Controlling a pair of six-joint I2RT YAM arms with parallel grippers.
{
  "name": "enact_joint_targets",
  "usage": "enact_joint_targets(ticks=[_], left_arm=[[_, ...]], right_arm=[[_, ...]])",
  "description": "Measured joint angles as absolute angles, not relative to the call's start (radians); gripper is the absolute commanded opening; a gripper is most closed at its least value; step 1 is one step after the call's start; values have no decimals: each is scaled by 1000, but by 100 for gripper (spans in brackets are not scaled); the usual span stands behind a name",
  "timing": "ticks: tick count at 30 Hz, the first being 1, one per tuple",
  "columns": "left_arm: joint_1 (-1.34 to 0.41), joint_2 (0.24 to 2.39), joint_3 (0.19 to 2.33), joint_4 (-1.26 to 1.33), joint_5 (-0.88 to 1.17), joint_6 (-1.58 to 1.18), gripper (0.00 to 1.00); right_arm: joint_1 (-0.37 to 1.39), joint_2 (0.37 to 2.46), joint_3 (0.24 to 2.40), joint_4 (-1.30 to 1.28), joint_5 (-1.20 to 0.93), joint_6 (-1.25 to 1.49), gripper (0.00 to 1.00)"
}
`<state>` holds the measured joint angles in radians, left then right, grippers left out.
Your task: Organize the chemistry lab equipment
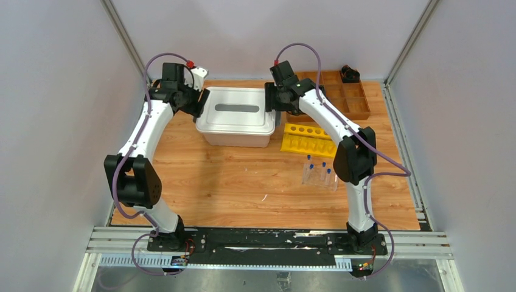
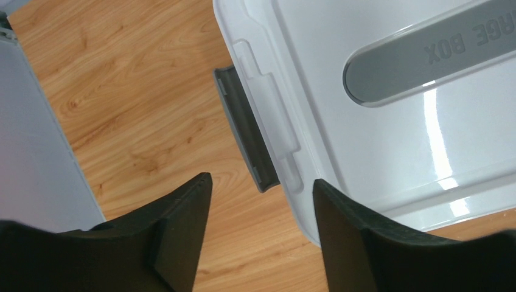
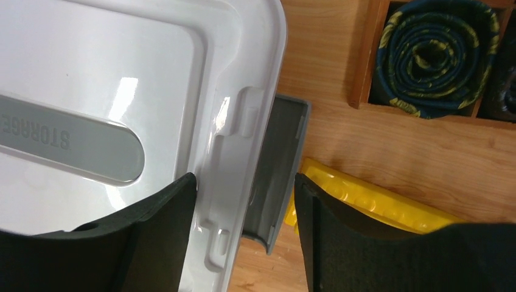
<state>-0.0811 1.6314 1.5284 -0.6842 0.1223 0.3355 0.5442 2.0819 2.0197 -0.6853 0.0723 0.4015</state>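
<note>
A clear tube rack (image 1: 319, 175) holding small tubes with blue caps (image 1: 310, 157) stands on the wooden table right of centre. A white lidded storage box (image 1: 236, 125) sits at the back centre. My left gripper (image 1: 198, 102) (image 2: 260, 180) is open at the box's left end, its fingers either side of the lid corner, with the grey latch (image 2: 244, 125) just ahead. My right gripper (image 1: 277, 101) (image 3: 244, 177) is open at the right end, straddling the lid rim and the other grey latch (image 3: 278, 170). The funnel, jar and triangle are out of view.
A yellow tube rack (image 1: 308, 140) (image 3: 389, 204) lies just right of the box. A wooden compartment tray (image 1: 348, 97) stands at the back right, holding a black coiled bundle (image 1: 350, 73) (image 3: 435, 52). Grey walls close in both sides.
</note>
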Motion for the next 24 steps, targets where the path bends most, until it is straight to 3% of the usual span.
enact_joint_targets(ticks=[2, 6, 14, 24], left_arm=[[-78, 1645, 1546, -690, 122, 324, 84], [-49, 1657, 1568, -690, 163, 275, 92], [-2, 1657, 1571, -691, 255, 228, 89], [-4, 1657, 1562, -699, 305, 223, 88]], right_arm=[[540, 2082, 2029, -712, 60, 398, 78], [513, 2043, 1997, -715, -16, 408, 95], [390, 1808, 1628, -430, -268, 543, 98], [380, 1879, 1557, -245, -426, 646, 99]])
